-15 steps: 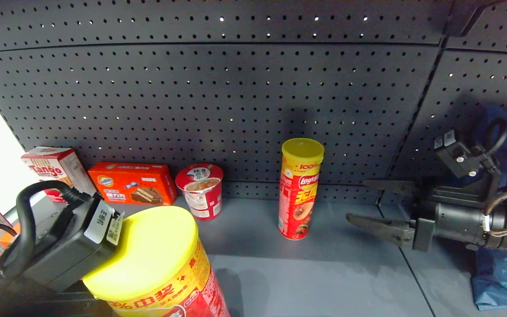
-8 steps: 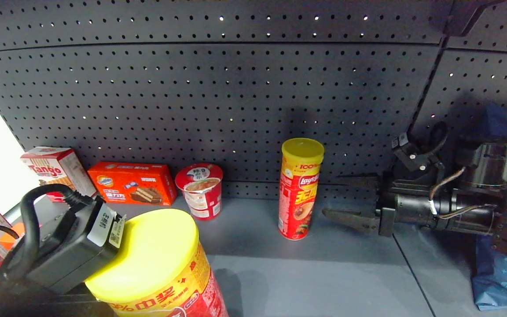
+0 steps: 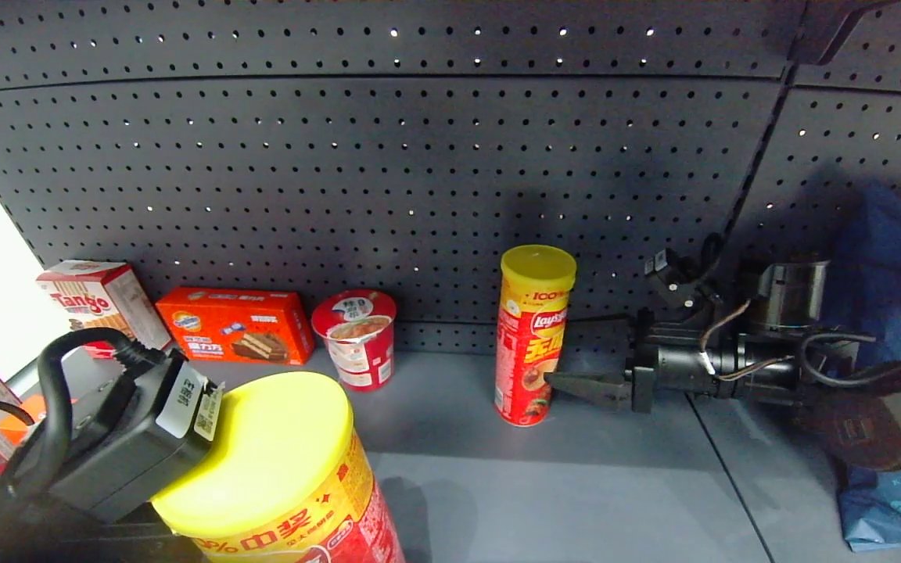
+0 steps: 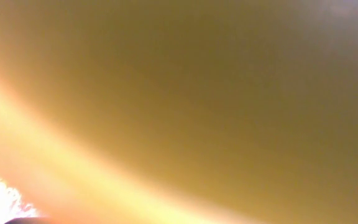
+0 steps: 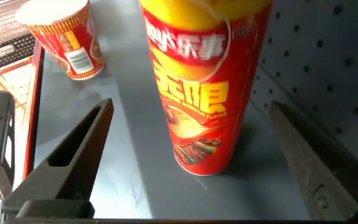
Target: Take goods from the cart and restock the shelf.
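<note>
Yellow-lidded red can (image 3: 533, 344) upright on the shelf (image 3: 576, 485), restocking partway.
We see the right tool (image 3: 568, 349) open around it; a second can (image 3: 278, 477) sits unshelved at the left tool (image 3: 118, 438), grip we cannot tell.

At frame centre a tall red crisp can with yellow lid (image 3: 535, 344) stands on the grey metal shelf (image 3: 576, 485), against the black pegboard panel (image 3: 341, 172). Leftward along the panel: red noodle cup (image 3: 357, 338), orange carton (image 3: 233, 324), red-and-white box (image 3: 102, 301). A blue bag (image 3: 896, 242) sits far right.
</note>
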Robot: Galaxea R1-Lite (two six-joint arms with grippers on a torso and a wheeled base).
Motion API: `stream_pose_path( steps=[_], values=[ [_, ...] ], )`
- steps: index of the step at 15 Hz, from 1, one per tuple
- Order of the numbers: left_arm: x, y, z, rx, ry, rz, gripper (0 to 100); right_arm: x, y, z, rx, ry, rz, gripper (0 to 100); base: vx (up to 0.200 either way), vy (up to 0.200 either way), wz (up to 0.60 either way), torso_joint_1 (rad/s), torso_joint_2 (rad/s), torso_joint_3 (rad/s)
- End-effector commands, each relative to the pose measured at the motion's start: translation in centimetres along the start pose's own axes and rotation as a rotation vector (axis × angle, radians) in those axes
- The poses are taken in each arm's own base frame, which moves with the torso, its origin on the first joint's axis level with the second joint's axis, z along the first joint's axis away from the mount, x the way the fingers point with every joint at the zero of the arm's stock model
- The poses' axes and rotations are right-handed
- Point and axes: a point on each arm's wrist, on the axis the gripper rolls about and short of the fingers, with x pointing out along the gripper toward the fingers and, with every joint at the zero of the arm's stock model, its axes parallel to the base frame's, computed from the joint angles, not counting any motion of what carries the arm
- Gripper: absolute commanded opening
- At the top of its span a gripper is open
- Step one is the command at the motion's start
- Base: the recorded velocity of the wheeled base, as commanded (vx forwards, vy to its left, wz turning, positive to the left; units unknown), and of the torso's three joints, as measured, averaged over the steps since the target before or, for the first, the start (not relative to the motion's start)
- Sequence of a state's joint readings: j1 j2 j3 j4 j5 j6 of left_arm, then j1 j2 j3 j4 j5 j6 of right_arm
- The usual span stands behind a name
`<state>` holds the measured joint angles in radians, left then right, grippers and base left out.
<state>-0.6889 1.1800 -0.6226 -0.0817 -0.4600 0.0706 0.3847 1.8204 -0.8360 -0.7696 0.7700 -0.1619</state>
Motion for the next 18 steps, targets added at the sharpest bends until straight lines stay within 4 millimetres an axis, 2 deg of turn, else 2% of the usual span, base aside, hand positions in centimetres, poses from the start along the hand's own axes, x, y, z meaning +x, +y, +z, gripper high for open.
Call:
stream_pose_path(
  steps=[1, 9, 13, 18],
  values=[
    [0.0, 0.0, 0.0, 0.000, -0.002, 0.001, 0, 0.9, -0.6, -0.9, 0.014, 0.015, 0.007, 100, 0.000, 0.000, 0.00, 0.000, 0.00, 0.000],
    [0.0, 0.1, -0.1, -0.006, 0.002, 0.007, 0, 3.7, -2.7, -3.2, 0.027, 0.023, 0.044, 100, 0.000, 0.000, 0.00, 0.000, 0.00, 0.000],
    [-0.2, 0.4, -0.3, -0.016, 0.005, 0.026, 0, 4.9, -3.6, -3.6, 0.024, 0.020, 0.047, 100, 0.000, 0.000, 0.00, 0.000, 0.00, 0.000],
    [-0.1, 0.5, -0.7, -0.026, 0.016, 0.030, 0, 5.9, -3.6, -3.9, 0.019, 0.018, 0.065, 100, 0.000, 0.000, 0.00, 0.000, 0.00, 0.000]
  ],
)
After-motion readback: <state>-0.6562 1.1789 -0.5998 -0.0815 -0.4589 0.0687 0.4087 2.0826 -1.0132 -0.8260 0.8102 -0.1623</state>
